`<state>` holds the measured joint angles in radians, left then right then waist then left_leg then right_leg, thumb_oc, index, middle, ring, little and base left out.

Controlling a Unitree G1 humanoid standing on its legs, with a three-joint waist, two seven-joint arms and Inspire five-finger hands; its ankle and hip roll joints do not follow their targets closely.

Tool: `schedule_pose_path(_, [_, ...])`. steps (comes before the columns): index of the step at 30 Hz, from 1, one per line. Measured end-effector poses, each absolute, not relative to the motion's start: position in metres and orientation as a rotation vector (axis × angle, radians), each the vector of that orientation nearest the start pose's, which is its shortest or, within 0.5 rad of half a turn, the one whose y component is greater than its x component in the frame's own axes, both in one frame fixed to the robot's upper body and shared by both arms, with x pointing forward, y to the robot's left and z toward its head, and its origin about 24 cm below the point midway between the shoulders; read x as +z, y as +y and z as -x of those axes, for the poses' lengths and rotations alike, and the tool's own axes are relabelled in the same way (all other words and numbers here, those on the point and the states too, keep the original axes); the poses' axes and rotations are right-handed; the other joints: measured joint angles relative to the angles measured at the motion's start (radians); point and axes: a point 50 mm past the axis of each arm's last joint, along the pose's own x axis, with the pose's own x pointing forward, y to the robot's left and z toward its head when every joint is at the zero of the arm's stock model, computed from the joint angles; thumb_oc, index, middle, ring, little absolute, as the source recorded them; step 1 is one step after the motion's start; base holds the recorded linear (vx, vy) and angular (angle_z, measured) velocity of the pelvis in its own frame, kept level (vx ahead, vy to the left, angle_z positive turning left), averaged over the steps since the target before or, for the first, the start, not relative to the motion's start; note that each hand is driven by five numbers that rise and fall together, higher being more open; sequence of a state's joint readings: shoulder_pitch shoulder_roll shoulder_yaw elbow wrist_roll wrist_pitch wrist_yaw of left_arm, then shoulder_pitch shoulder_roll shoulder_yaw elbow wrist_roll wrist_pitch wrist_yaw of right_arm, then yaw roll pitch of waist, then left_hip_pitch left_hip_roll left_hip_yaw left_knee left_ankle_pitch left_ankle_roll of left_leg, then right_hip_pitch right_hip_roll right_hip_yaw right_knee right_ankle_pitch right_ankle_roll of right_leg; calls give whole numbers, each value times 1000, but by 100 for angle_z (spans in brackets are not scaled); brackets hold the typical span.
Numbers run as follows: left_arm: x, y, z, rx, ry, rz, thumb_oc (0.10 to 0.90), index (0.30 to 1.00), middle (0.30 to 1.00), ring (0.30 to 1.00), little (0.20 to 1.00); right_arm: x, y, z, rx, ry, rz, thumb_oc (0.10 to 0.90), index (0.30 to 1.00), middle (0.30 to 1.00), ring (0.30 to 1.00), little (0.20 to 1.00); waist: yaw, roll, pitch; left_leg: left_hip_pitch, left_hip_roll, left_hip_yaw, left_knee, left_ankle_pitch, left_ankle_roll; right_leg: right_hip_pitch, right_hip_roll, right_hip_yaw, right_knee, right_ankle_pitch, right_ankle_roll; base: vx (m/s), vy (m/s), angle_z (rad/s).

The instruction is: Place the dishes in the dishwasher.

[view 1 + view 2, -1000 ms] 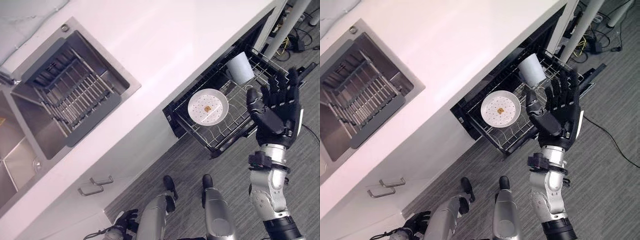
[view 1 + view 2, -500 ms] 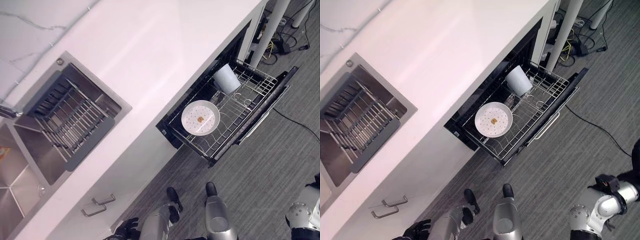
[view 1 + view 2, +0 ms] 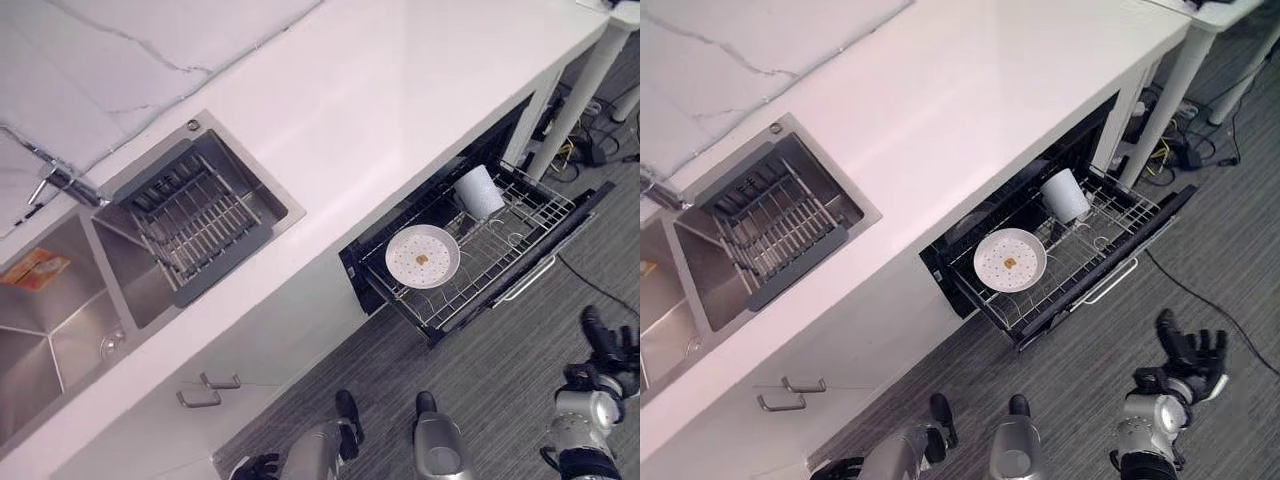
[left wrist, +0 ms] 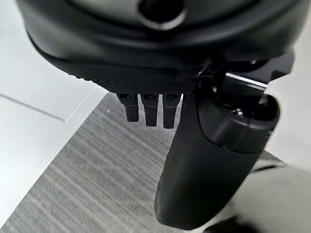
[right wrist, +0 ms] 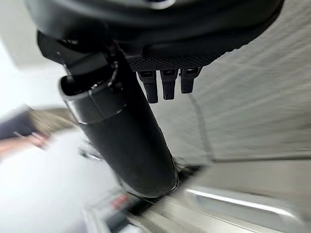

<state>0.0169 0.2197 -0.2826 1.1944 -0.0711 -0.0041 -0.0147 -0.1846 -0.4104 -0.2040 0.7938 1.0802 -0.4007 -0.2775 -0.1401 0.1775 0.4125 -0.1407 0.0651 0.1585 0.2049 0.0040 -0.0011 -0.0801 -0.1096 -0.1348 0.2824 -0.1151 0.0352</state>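
Two dishes sit in the pulled-out dishwasher rack [image 3: 540, 262]: a speckled plate [image 3: 422, 256] lying flat, a white cup [image 3: 478, 193] behind it. Right robot hand [image 3: 1188, 356] hangs low, fingers spread, empty; left robot hand [image 4: 160, 63] relaxed, empty. Best check the worktop [image 3: 330, 110] for more before closing.

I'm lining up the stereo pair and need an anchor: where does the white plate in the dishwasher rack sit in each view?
Left eye view: the white plate lies in the pulled-out dishwasher rack, right of centre.
Right eye view: the plate sits in the same rack, just right of centre.
Left wrist view: the plate is not in it.
Right wrist view: I cannot make the plate out.
Shared landmark: the white cup beside the plate, deeper along the rack.
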Motion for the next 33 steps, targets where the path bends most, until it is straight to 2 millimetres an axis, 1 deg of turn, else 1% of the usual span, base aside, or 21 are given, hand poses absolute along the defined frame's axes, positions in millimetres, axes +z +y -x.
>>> schedule_pose_path(2, [-166,212,-85,-84,1234,-287,800,900,900,900,900,-18,-336,-232,-924,66,-632,800,900,900,900,900,5,1,0,-5,-1,-1,2,-2,4,-6,-2,-1,4,0,0,-5,12,5])
schedule_pose_path(3, [-166,212,-85,-81,1238,-288,800,900,900,900,900,-16,-331,-240,-854,80,-624,800,900,900,900,900,10,5,-3,-18,-1,-2,6,0,6,-17,-4,-5,9,0,0,-4,18,9])
schedule_pose_path(4, [-166,213,-85,-79,1239,-289,800,900,900,900,900,-15,-328,-244,-829,87,-622,800,900,900,900,900,13,6,-3,-22,-3,-4,9,0,6,-19,-5,-8,11,0,0,-3,15,9])
schedule_pose_path(8, [-166,213,-85,-78,1236,-289,800,900,900,900,900,-15,-322,-252,-764,121,-596,800,900,900,900,900,25,7,-3,-31,-7,-10,20,0,7,-23,-9,-13,19,-4,0,-7,14,4])
schedule_pose_path(10, [-165,213,-88,-80,1231,-290,800,900,900,900,900,-15,-324,-254,-753,142,-587,800,900,900,900,900,27,7,-2,-42,-12,-11,22,4,4,-36,-9,-12,28,-4,2,-17,17,3])
schedule_pose_path(11, [-165,212,-92,-81,1220,-292,800,900,900,900,900,-11,-326,-257,-730,161,-544,800,900,900,900,900,29,15,6,-55,-15,-16,30,5,7,-46,-13,-17,36,-6,4,-36,44,10])
schedule_pose_path(15, [-163,212,-101,-80,1199,-293,800,900,900,900,900,-3,-332,-262,-714,155,-504,800,900,900,900,900,33,32,35,-68,-18,-22,39,6,8,-51,-18,-22,43,-5,4,-22,48,7])
schedule_pose_path(20, [-162,213,-102,-78,1199,-291,800,900,900,900,900,11,-337,-271,-681,147,-432,800,900,900,900,900,34,37,64,-72,-19,-27,41,3,15,-51,-23,-29,46,-3,5,-13,44,5])
schedule_pose_path(24, [-162,213,-103,-93,1199,-282,800,900,900,900,900,25,-340,-281,-616,146,-333,800,900,900,900,900,35,29,74,-84,-17,-32,44,4,14,-54,-23,-41,40,-1,2,7,38,8])
schedule_pose_path(25, [-162,213,-103,-94,1197,-282,800,900,900,900,900,29,-339,-286,-599,142,-314,800,900,900,900,900,35,26,76,-89,-17,-32,44,4,14,-57,-22,-42,37,1,4,-20,14,-3])
schedule_pose_path(26, [-161,213,-105,-94,1192,-284,800,900,900,900,900,36,-334,-295,-567,147,-292,800,900,900,900,900,35,21,79,-97,-16,-35,44,5,14,-64,-19,-41,32,5,6,-39,7,-5])
schedule_pose_path(27, [-160,213,-107,-94,1184,-285,800,900,900,900,900,40,-334,-298,-557,142,-287,800,900,900,900,900,36,19,80,-106,-15,-36,46,8,14,-71,-18,-41,28,9,6,-43,0,-3])
schedule_pose_path(28, [-159,214,-109,-94,1173,-288,800,900,900,900,900,45,-331,-303,-545,135,-283,800,900,900,900,900,36,17,82,-118,-15,-37,45,15,11,-80,-17,-42,24,12,8,-77,-17,1])
schedule_pose_path(29, [-157,217,-114,-91,1156,-295,800,900,900,900,900,53,-326,-313,-516,124,-281,800,900,900,900,900,38,11,86,-139,-13,-39,46,19,11,-93,-14,-43,13,24,10,-74,-33,2])
schedule_pose_path(31, [-155,221,-120,-84,1146,-307,800,900,900,900,900,60,-322,-320,-496,115,-263,800,900,900,900,900,48,2,92,-155,-10,-41,47,21,12,-104,-9,-44,4,35,15,-56,-51,-2])
schedule_pose_path(32, [-151,226,-129,-72,1135,-322,800,900,900,900,900,66,-319,-325,-482,105,-254,800,900,900,900,900,64,-8,98,-170,-6,-40,51,23,15,-112,-4,-44,-8,42,12,-33,-66,1])
schedule_pose_path(33, [-149,229,-132,-68,1125,-330,800,900,900,900,900,69,-318,-327,-477,97,-254,800,900,900,900,900,66,-14,102,-175,-7,-43,51,24,16,-112,-1,-45,-11,46,18,-29,-67,5])
